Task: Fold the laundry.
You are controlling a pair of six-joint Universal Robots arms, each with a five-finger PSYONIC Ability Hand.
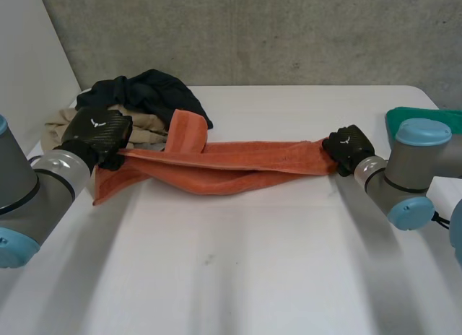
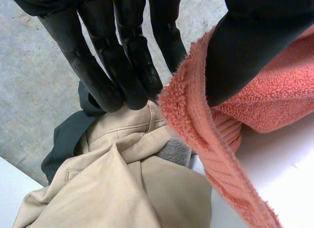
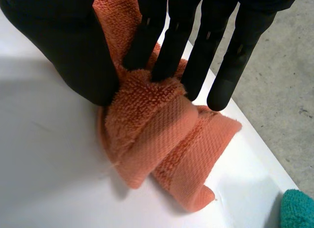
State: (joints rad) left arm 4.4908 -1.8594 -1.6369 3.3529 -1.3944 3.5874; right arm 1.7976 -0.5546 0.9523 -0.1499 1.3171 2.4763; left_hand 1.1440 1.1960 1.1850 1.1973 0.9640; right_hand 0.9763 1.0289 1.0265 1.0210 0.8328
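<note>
An orange towel (image 1: 238, 165) lies stretched in a long bunched band across the white table (image 1: 238, 277). My left hand (image 1: 97, 133) holds its left end beside the clothes pile. In the left wrist view the towel's edge (image 2: 196, 129) runs between the thumb and the straight fingers (image 2: 122, 56), pinched there. My right hand (image 1: 349, 147) grips the towel's right end. In the right wrist view the thumb (image 3: 68, 46) and fingers (image 3: 167, 46) pinch a bunched fold of towel (image 3: 157, 134) just above the table.
A pile of clothes sits at the back left: a black garment (image 1: 151, 89) over a beige one (image 1: 61, 122), the beige one also under my left hand's fingertips (image 2: 113, 188). A green cloth (image 1: 451, 118) lies at the table's right edge (image 3: 299, 208).
</note>
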